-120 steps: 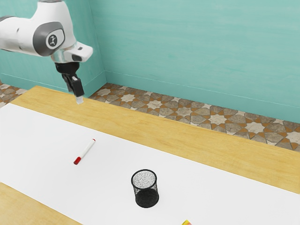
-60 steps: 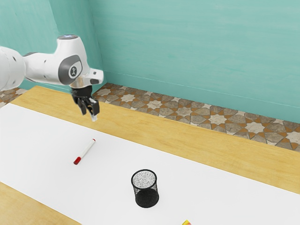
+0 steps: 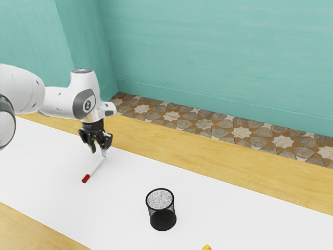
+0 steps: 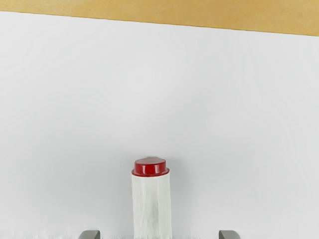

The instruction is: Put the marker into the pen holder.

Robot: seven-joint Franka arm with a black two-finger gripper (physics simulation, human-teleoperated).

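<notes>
Nearest, a scrap of yellow [image 3: 207,248] at the exterior view's lower edge. Just past it, the pen holder [image 3: 163,221], upright on the white sheet [image 3: 218,200], unmoved. Farther off, the marker [image 3: 95,166] lies on the same sheet, well apart from the holder, also unmoved. Change is at its far end: the gripper [image 3: 99,151] has come down close above it, fingers spread, nothing clamped. Wrist view puts the marker's plain end [image 4: 150,167] between the fingertips' lines. Reads as late approach; grasp still to come. Beyond, bare wood [image 3: 208,151], patterned floor [image 3: 203,124].
</notes>
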